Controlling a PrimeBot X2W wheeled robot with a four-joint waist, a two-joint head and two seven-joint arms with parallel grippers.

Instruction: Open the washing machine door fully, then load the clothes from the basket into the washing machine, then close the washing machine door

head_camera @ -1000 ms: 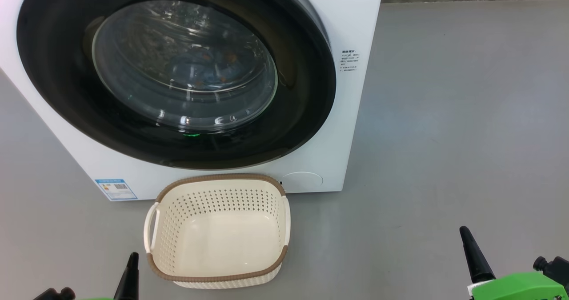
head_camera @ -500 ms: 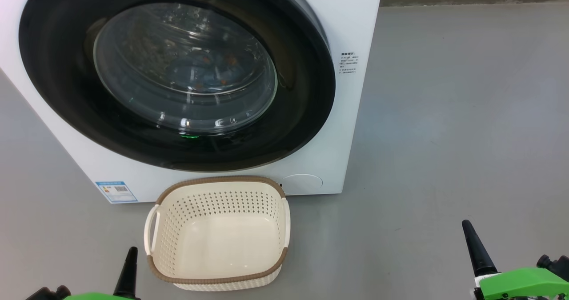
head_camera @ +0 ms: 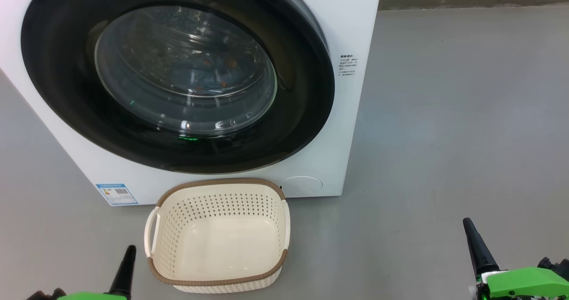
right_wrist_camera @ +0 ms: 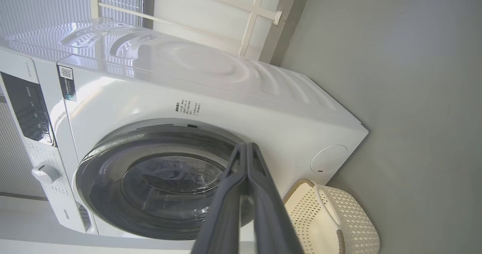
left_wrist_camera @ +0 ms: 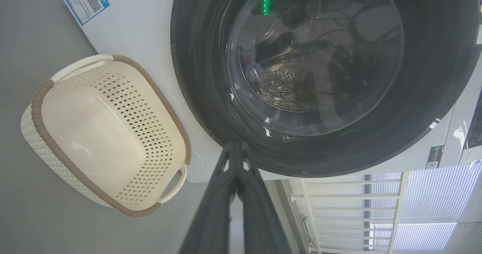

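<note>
We judged the task to be at its closing step: confirming the door closure and keeping both arms clear.

1. Position of task items. The washing machine door point(head_camera: 306, 91) lay against the front of the washing machine point(head_camera: 355, 24), and in the right wrist view its black rim looked flush with the white panel. The clothes point(head_camera: 198, 73) showed through the glass as a blue shape with orange flecks inside the drum. The basket point(head_camera: 218, 182) stood on the floor point(head_camera: 444, 113) just in front of the machine, below the door, with nothing in it.

2. Tool state. The left tool point(head_camera: 131, 251) and the right tool point(head_camera: 467, 226) both had their fingers pressed together and held nothing. Each was low and well apart from the door, one on either side of the basket.

3. Recommended practice. We could not tell from the frames whether the latch had caught. We advised checking the rim for an even seat all round. If a gap appeared, we advised pressing with a closed fingertip on the black rim on the side away from the hinge, never on the glass.

4. Caution. Any arm motion had to pass wide of the basket, since the light plastic would slide easily on the smooth floor.
</note>
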